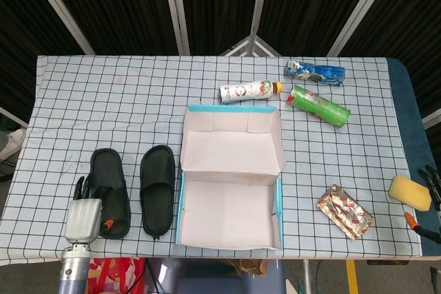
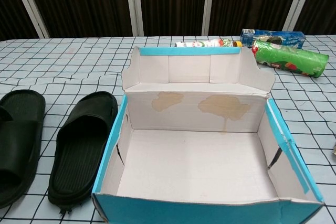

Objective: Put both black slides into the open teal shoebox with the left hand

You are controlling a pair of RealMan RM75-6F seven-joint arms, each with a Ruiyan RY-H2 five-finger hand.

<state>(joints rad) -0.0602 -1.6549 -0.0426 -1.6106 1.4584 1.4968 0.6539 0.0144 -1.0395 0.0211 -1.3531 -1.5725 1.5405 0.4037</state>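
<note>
- Left hand [image 1: 84,206] at the near left edge of the table [image 1: 89,108], fingers laid over the near end of the left slide [image 1: 110,191]; cannot tell whether gripping it or only resting on it. Not seen in the chest view.
- Left slide flat on the checked cloth, sole down, apart from the right slide [image 1: 157,187], with a strip of cloth between them.
- Right slide just beside the left wall of the shoebox [image 1: 231,239], also sole down, toe pointing away from the robot.
- Shoebox open and holding nothing, teal outside, white inside, lid flap standing up at the far side; brown stains on the inner back wall in the chest view.
- Beyond the box: white tube [image 1: 249,91], then blue packet [image 1: 315,71] and green can [image 1: 318,102], all lying on their sides.
- Foil pack [image 1: 344,211] right of the box, near the front edge.
- Yellow sponge [image 1: 410,192] at the right edge.
- Right hand [image 1: 432,182] only partly visible at the right border, dark fingers beside the sponge; state of the fingers cannot tell.
</note>
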